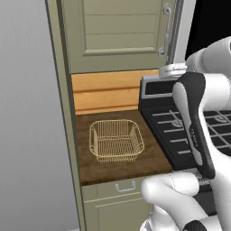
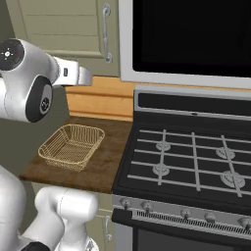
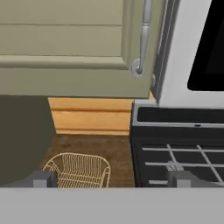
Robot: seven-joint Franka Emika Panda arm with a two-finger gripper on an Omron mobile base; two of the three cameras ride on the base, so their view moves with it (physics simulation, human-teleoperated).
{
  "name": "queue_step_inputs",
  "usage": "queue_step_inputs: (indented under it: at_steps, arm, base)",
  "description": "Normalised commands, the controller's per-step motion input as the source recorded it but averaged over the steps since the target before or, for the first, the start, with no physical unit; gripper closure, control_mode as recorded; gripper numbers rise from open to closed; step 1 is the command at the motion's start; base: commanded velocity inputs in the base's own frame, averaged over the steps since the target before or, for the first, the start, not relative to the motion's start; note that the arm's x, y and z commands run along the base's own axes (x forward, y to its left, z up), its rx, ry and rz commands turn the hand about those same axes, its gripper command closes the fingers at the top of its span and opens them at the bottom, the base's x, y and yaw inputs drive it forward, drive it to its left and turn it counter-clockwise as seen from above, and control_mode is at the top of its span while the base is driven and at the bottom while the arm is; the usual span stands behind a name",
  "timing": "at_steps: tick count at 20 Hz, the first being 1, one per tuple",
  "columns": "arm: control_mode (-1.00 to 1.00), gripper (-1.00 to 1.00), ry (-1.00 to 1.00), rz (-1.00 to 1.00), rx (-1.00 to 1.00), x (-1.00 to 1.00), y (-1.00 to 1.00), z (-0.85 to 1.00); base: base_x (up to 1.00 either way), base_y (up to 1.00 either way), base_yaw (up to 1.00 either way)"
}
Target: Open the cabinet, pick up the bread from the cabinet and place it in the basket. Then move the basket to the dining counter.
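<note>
— Since the cabinet [image 1: 115,36] door is shut in the left view, has anything begun?
— No; basket [image 1: 116,140] sits empty on the countertop [image 1: 153,160].
— Right view?
— Same; handle [image 2: 106,32] at twelve o'clock.
— Hand view?
— Fingers [image 3: 42,179] spread wide, holding nothing; bread unseen.

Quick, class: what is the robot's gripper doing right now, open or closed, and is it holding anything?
Gripper: open, fingers spread wide, holding nothing; it faces the cabinet's handle above the basket.
</note>
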Motion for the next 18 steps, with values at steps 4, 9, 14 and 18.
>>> queue_step_inputs:
  at_steps: [4, 9, 14, 18]
  arm:
    - [-1.0, -1.0, -0.03, 0.0, 0.11, 0.35, -0.24, 0.59]
    - [-1.0, -1.0, 0.0, -0.01, 0.03, 0.47, -0.04, 0.39]
    - [-1.0, -1.0, 0.0, -0.09, 0.0, 0.64, -0.01, 0.41]
    - [-1.0, -1.0, -0.01, -0.01, 0.0, 0.54, -0.19, 0.19]
  base:
    - [0.0, 0.0, 0.0]
    - [0.0, 0.0, 0.0]
    - [0.0, 0.0, 0.0]
    - [0.0, 0.0, 0.0]
